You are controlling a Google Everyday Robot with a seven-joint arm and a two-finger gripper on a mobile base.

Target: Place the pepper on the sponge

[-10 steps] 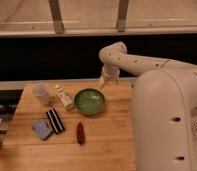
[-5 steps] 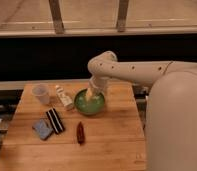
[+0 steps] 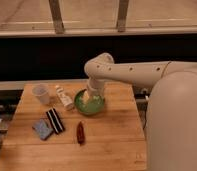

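Pepper [image 3: 80, 133]: it lies flat on the wooden table [image 3: 117, 140], forward of the fingers and slightly to their left, well clear of them; it is not on the sponge.

Left to right, all referred to the fingers:
- sponge [image 3: 42, 129], far left and forward of them; flat, top face bare, so it offers a soft, level landing spot
- white cup [image 3: 41, 93], far left, about level with them; upright
- black striped block [image 3: 55, 120], left and forward; just beside the sponge, between sponge and pepper, so you may clip it on the way across
- small pale bottle [image 3: 64, 97], just left of them; lying down beside the bowl
- green bowl [image 3: 87, 112], directly beneath them
- gripper [image 3: 93, 98], hanging over the bowl's hollow; fingers spread wide, with nothing seen between them, which fits an arm carrying no load
- arm [image 3: 137, 72], reaching in from the right, wrist bent downward

Judgement: pepper and sponge are apart, so the placement is outstanding. You would need the fingers off the bowl and down over the pepper; it is slim, so pinch across its narrow width.
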